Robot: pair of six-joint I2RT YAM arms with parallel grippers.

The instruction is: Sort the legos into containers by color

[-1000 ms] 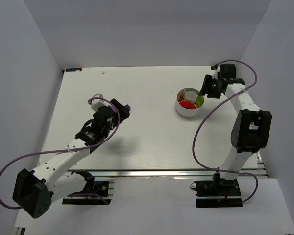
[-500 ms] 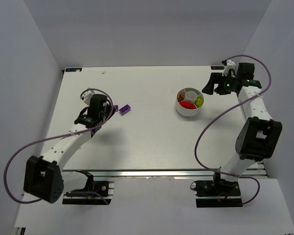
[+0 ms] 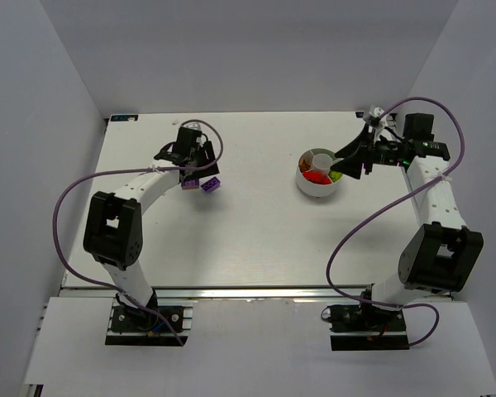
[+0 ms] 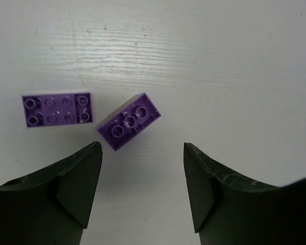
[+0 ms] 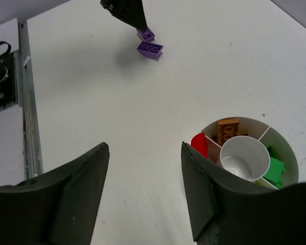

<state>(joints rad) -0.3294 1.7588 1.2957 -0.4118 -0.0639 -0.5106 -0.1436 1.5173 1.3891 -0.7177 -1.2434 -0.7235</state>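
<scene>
Two purple legos lie side by side on the white table: a long one [image 4: 57, 109] and a shorter, skewed one [image 4: 128, 122]; from above they are the left lego [image 3: 190, 184] and the right lego [image 3: 212, 184]. My left gripper [image 4: 143, 148] hovers just behind them, open and empty [image 3: 192, 169]. The round white divided bowl [image 3: 314, 190] holds red [image 5: 199, 142], orange [image 5: 228, 130] and green [image 5: 273, 168] legos in separate containers. Its central cup [image 5: 244, 155] looks empty. My right gripper [image 5: 145, 148] stands open and empty over the bowl's right edge [image 3: 345, 159].
The metal rail of the table's near edge [image 5: 29, 102] shows at the left of the right wrist view. Grey walls enclose the table on three sides. Purple cables loop off both arms.
The left arm swung toward the far side of the table and its gripper now stands open behind the two purple legos. The right gripper shifted in over the bowl's edge.
</scene>
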